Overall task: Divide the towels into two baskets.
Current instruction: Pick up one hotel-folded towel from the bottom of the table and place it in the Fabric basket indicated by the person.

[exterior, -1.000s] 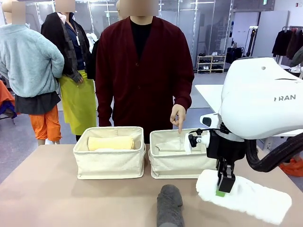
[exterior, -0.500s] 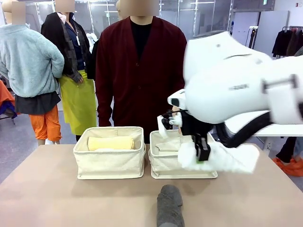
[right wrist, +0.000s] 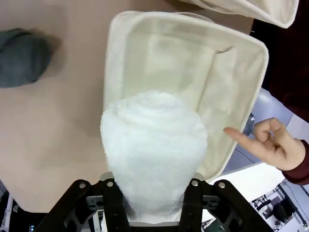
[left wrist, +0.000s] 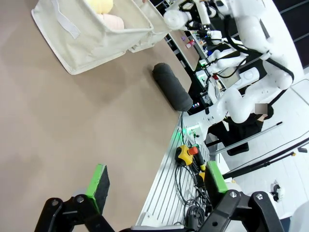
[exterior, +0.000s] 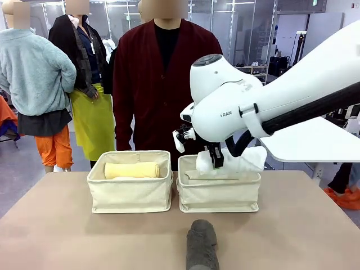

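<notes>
Front view: the right jaws are clamped on the white rolled terry towel (exterior: 243, 160). It now hangs over the right cream canvas basket (exterior: 219, 194), whereas a second ago it was low over the tan surface (exterior: 67, 236) at front right. The pale yellow rolled towel (exterior: 132, 170) lies unchanged in the left cream canvas basket (exterior: 130, 194). The dark grey rolled towel (exterior: 201, 246) is unmoved in front.

Left wrist view: the left jaws are spread wide above the surface, holding nothing.

Right wrist view: the white towel sits between the jaws, directly above the right basket. A person's hand (right wrist: 279, 147) points at the basket's rim.
</notes>
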Controlling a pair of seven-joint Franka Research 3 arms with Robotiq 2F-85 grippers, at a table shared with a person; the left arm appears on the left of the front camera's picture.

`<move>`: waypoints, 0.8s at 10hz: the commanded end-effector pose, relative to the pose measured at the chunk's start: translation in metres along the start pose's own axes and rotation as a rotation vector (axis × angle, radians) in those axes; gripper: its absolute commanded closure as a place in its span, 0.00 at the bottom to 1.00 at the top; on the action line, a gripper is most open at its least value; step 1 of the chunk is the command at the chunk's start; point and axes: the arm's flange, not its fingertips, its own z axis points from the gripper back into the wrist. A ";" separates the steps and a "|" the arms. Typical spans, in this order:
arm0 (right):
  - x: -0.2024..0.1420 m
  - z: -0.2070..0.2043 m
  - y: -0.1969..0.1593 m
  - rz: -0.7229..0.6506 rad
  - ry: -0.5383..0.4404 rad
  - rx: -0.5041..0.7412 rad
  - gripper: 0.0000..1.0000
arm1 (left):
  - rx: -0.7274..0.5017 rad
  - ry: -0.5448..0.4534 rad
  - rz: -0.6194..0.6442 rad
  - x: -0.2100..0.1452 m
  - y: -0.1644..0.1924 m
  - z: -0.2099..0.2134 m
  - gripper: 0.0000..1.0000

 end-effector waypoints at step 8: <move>0.021 -0.065 -0.047 -0.039 0.026 0.006 0.00 | 0.006 0.012 -0.006 -0.002 -0.004 0.003 0.00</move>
